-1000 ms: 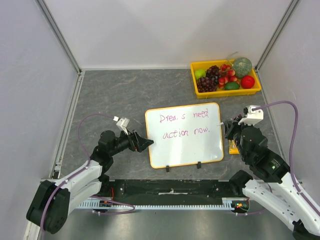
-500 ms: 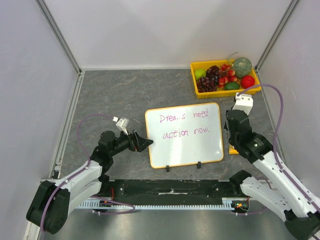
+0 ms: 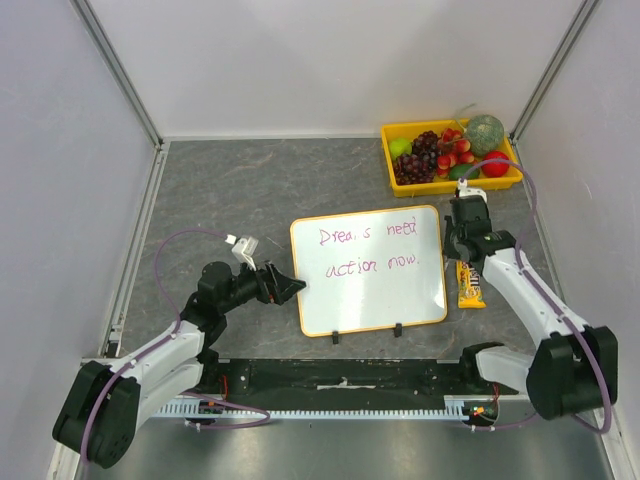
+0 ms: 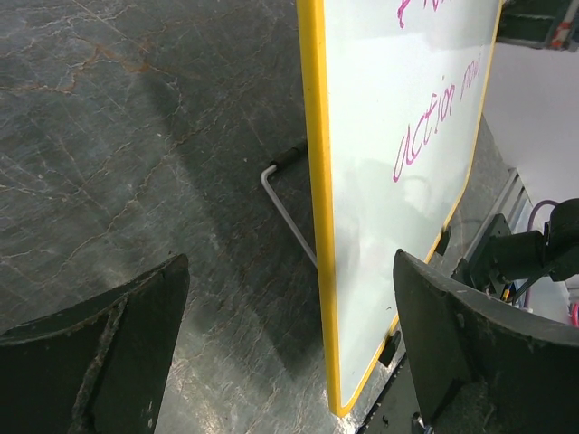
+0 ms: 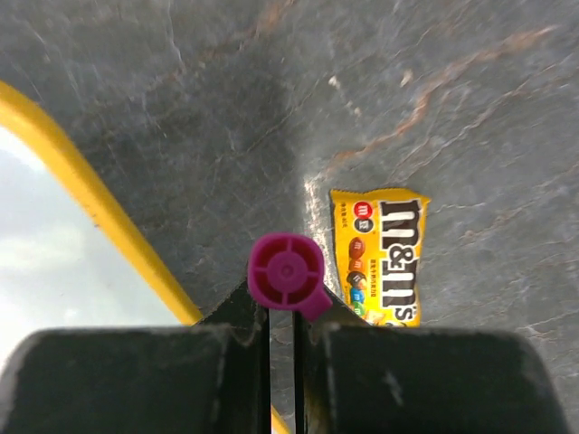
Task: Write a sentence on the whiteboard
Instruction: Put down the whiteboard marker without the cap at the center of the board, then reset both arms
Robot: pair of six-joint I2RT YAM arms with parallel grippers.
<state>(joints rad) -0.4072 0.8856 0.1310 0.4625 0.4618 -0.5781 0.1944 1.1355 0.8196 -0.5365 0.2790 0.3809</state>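
The whiteboard [image 3: 372,300] stands in the middle of the table on two black feet, with "Drea s need action now." written on it in purple. My left gripper [image 3: 292,286] is open at its left edge. In the left wrist view the orange frame [image 4: 315,208] runs between the spread fingers, touching neither. My right gripper [image 3: 462,242] hangs just off the board's right edge and is shut on a purple marker [image 5: 286,271], seen end-on, pointing down at the table.
A yellow M&M's packet [image 3: 470,284] lies on the table right of the board, beside the marker in the right wrist view [image 5: 384,258]. A yellow tray [image 3: 440,186] of fruit stands at the back right. White walls enclose the table.
My right arm has lowered and turned its gripper at the board's right edge, uncovering the M&M's packet. The left arm and the board have not moved.
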